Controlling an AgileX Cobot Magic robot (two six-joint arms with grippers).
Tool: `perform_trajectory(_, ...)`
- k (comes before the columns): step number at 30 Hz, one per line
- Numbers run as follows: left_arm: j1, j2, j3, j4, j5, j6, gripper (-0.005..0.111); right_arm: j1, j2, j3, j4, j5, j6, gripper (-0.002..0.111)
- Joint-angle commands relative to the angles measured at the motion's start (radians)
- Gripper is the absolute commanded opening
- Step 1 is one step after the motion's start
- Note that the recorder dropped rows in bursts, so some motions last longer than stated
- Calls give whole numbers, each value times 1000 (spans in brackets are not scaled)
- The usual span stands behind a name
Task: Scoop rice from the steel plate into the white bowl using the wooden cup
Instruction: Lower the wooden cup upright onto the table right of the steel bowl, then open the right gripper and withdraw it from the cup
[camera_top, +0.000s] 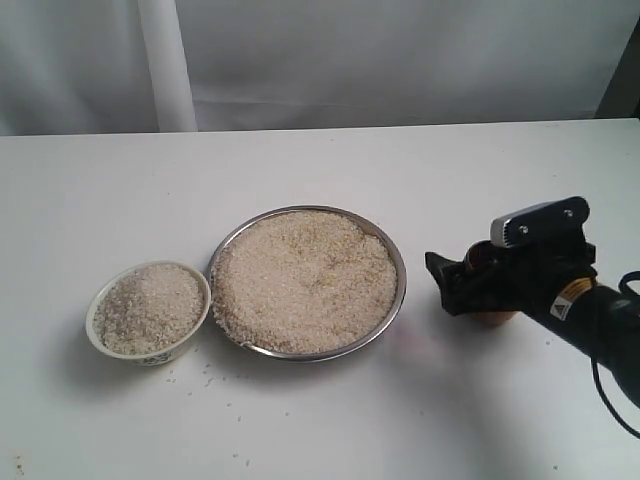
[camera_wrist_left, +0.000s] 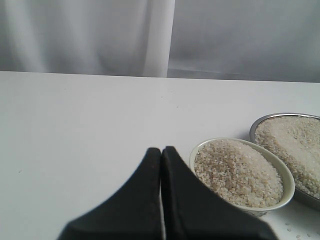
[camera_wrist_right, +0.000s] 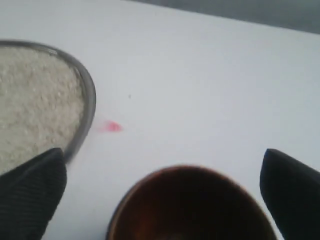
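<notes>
The steel plate (camera_top: 400, 272) sits mid-table, heaped with rice (camera_top: 305, 280). Touching its left side is the white bowl (camera_top: 97, 303), filled with rice (camera_top: 150, 305) up to the rim. Right of the plate, the wooden cup (camera_top: 495, 317) stands upright on the table, mostly hidden by my right gripper (camera_top: 470, 280). In the right wrist view the cup (camera_wrist_right: 190, 210) lies between the fingers of that gripper (camera_wrist_right: 163, 155), which is open with table showing beside one finger. The left gripper (camera_wrist_left: 161, 150) is shut and empty, near the bowl (camera_wrist_left: 286, 176); it does not show in the exterior view.
Loose grains (camera_top: 220, 385) lie scattered on the white table in front of the bowl and plate. A faint pink spot (camera_wrist_right: 112, 126) marks the table between plate rim (camera_wrist_right: 89, 95) and cup. A white curtain hangs behind the table's far edge.
</notes>
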Motion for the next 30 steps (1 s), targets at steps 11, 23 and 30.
perform_trajectory(11, -4, -3, -3, -5, -5, -2, 0, 81, -461, 6, -13, 362, 28, 88)
perform_trajectory(23, -4, -3, -3, -5, -5, -5, 0, 103, -938, 231, -9, 397, 69, 0)
perform_trajectory(30, -4, -3, -3, -5, -5, -3, 0, 103, -1230, 312, -9, 397, 228, 0)
